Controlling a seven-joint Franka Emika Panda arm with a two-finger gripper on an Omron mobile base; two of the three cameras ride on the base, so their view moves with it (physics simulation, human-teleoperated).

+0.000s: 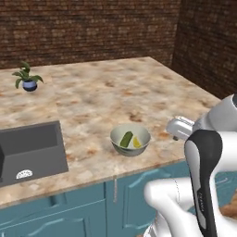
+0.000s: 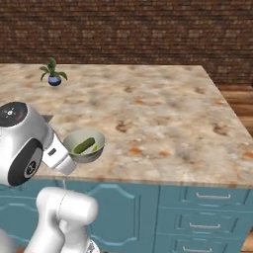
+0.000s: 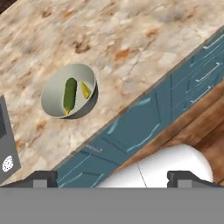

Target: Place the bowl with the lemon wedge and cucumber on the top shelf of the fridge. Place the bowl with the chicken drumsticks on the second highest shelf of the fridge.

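While our two-finger gripper point(image 3: 112, 177) hangs spread wide and empty, we look down on the counter edge.
Near that edge sits the pale round bowl point(image 1: 130, 139) holding green cucumber point(image 1: 126, 139) and yellow lemon wedge point(image 1: 137, 142); farther back, a small potted plant point(image 1: 28, 77).

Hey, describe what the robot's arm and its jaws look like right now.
The arm is glossy white with rounded, tube-like links and dark, nearly black joint sections; one joint cap carries small markings, seen in the right base view. The gripper ends in two small, dark, blocky tips, and its jaws stand wide apart. No cables are visible.
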